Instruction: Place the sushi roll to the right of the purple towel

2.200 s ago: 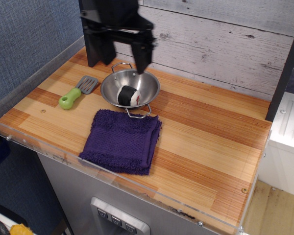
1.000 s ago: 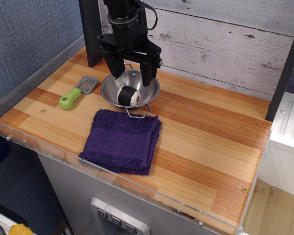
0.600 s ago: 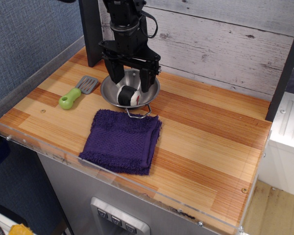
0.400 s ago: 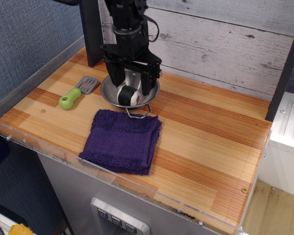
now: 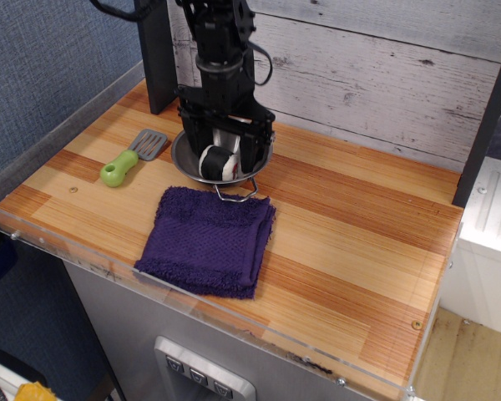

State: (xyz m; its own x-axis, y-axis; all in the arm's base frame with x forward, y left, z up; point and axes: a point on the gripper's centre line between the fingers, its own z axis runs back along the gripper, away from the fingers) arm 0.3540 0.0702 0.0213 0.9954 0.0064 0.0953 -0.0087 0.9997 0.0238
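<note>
The sushi roll (image 5: 218,163), black with a white end, lies in a small steel bowl (image 5: 184,158) at the back left of the wooden counter. My black gripper (image 5: 220,155) is lowered into the bowl, with one finger on each side of the roll. The jaws are still apart, and I cannot see whether they touch the roll. The purple towel (image 5: 210,241) lies folded on the counter just in front of the bowl.
A green-handled grey spatula (image 5: 132,157) lies left of the bowl. A dark post (image 5: 154,58) stands behind it against the grey plank wall. A clear plastic rim (image 5: 83,259) runs along the counter's front and right edges. Bare wood (image 5: 359,251) lies right of the towel.
My gripper has come down from above the bowl into it, and its fingers now straddle the sushi roll. The roll, bowl and towel have not moved.
</note>
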